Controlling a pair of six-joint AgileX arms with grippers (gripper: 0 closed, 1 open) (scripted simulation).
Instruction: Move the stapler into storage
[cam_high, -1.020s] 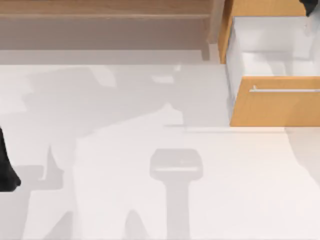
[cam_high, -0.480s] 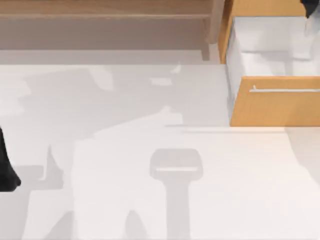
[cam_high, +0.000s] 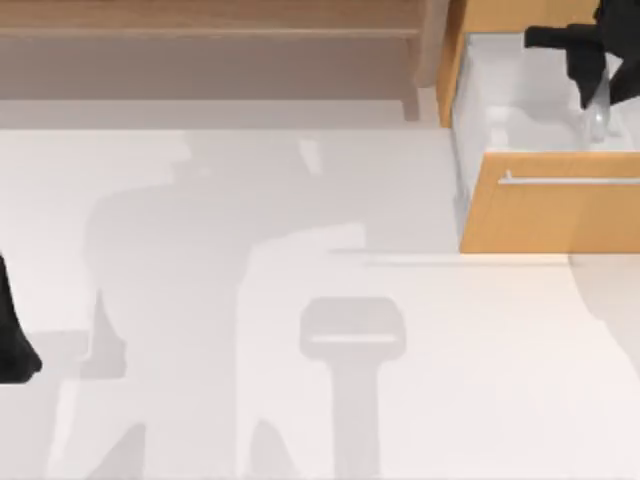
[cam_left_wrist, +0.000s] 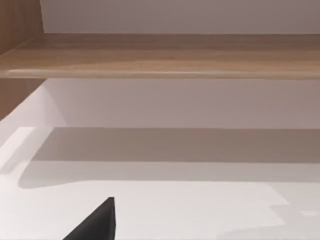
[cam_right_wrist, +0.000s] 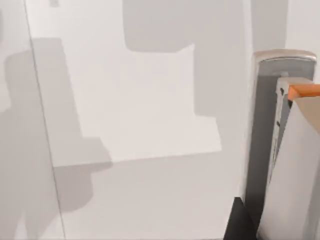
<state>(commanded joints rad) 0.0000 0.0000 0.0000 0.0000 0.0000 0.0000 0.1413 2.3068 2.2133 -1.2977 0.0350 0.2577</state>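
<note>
Storage is sitting pulled open at the table's far right, its orange-tan front and thin silver bar handle facing you and its white interior exposed behind them. You are looking at the right gripper reaching in from the right edge of the top view, hanging over that white interior. It is carrying the stapler, a slim pale glossy piece pointing down from the black fingers toward the drawer floor, just behind the wooden front. The fingers are pinching the stapler's upper end; its lower tip is lying inside the drawer's outline, though you cannot tell whether it is touching the bottom. In the right wrist view the stapler is standing close to the lens as a grey and white body with a small orange patch near its top, and the white drawer wall is spreading out behind it. The left arm is parked at the table's left edge, where its black shape is showing. Whether the left gripper is spread or pressed together, you cannot tell. A long pale wooden shelf is running along the back of the table, its right end close beside the drawer's opening.
</note>
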